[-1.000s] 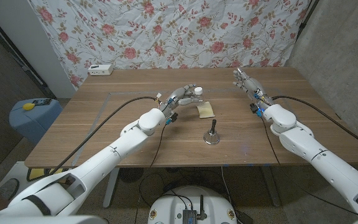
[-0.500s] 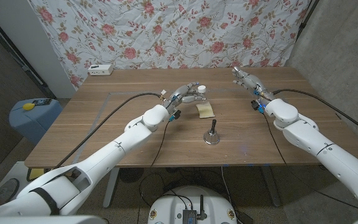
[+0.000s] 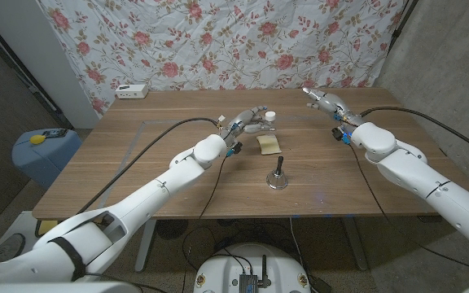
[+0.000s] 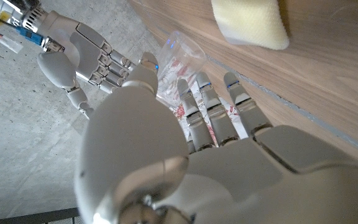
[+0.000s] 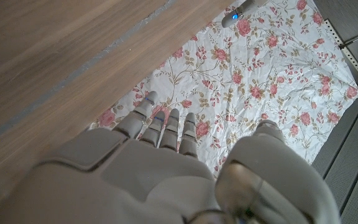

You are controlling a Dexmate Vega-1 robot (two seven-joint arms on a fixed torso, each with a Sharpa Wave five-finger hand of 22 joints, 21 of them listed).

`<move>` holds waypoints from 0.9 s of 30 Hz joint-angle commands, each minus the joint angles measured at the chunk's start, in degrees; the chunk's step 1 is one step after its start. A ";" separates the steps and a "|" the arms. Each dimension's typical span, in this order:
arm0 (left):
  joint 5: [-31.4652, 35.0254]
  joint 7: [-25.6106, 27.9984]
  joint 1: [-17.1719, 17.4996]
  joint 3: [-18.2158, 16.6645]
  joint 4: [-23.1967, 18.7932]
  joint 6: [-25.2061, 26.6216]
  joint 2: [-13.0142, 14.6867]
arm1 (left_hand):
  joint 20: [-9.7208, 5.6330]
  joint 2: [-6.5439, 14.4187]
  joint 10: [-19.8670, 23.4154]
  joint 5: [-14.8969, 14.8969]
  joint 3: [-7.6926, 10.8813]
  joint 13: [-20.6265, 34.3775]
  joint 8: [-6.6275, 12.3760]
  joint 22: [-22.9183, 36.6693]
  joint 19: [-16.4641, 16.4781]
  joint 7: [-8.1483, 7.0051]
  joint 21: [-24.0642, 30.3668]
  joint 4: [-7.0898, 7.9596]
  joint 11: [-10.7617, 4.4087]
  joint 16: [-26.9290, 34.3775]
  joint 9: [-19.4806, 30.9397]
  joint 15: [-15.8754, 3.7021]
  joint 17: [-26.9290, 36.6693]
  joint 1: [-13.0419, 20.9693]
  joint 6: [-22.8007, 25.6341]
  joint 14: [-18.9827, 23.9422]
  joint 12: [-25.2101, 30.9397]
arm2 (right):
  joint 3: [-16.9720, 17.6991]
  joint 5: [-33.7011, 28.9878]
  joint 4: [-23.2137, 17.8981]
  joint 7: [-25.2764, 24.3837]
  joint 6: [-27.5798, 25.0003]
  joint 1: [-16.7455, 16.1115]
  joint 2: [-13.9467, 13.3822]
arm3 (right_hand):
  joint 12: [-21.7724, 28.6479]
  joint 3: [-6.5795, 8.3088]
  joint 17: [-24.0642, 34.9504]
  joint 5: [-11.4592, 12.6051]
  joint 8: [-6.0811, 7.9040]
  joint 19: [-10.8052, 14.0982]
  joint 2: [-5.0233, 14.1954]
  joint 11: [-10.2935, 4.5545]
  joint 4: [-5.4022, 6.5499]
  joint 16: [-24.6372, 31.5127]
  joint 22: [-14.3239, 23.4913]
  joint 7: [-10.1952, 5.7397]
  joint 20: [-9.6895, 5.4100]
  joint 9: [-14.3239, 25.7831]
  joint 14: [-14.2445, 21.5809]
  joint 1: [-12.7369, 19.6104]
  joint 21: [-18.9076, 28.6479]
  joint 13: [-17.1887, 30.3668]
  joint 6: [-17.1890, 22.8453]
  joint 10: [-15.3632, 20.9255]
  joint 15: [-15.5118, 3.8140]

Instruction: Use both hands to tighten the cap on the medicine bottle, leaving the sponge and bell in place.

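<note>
Bottle (image 3: 269, 121) sits right of centre in the upper frame, gripped by the left hand (image 3: 249, 124), which has carried it slightly rightward behind the sponge (image 3: 269, 144) and bell (image 3: 277, 173). Farther right, the right hand (image 3: 322, 101) slowly turns, fingers apart, so tightening the cap is near.

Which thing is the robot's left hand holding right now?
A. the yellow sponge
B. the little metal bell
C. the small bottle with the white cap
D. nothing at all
C: in the head view the left hand is wrapped around the small clear medicine bottle with a white cap, while the yellow rectangular sponge and the small metal bell with a dark handle sit apart on the wooden table.
</note>
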 commanded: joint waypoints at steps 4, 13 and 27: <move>2.16 -0.51 -2.38 1.68 3.37 -1.86 -1.89 | -0.85 0.93 1.14 0.05 0.63 0.06 -0.16 0.19 -0.37 3.71 -0.47 -0.19 -0.54 -0.01 0.22 -2.37 0.01 -0.07 0.37 0.04 0.04 | 0.18 -4.15 -6.64 0.50 -4.48 -0.09 -4.91 | 0.43 0.27 -0.03 -0.24 0.64 0.23 -0.42 0.12 -1.39 -0.03 0.06 0.22 -2.93 0.25 0.24 1.99 0.03 0.23 0.98 0.86 -1.01; 3.22 -0.80 -3.93 2.35 6.64 -4.79 -2.94 | -1.33 1.02 1.42 -0.09 0.80 0.09 -0.18 0.17 -1.60 3.62 -0.84 -0.23 -0.82 -0.04 0.23 -3.00 -0.02 -0.12 0.39 -0.19 0.09 | -0.33 -7.30 -10.93 1.89 -9.77 0.87 -7.90 | 0.32 1.46 -0.08 -1.53 0.75 0.35 -0.27 0.64 -3.85 -0.03 0.08 1.54 -2.22 0.40 0.38 5.61 -0.03 0.36 1.79 1.03 -0.40; 4.25 -0.81 -4.39 2.61 8.21 -7.38 -3.35 | -1.67 1.14 1.44 -0.20 1.04 0.12 -0.28 0.16 -2.11 3.33 -0.86 -0.38 -0.91 -0.05 0.23 -3.11 -0.02 0.04 0.12 -0.38 0.05 | -0.85 -10.94 -17.76 2.85 -18.27 1.87 -10.67 | 0.79 4.06 -0.12 -3.40 1.25 1.76 -0.56 1.44 -8.70 0.38 0.09 2.94 -0.88 0.59 2.13 12.31 0.24 0.57 4.28 2.98 0.59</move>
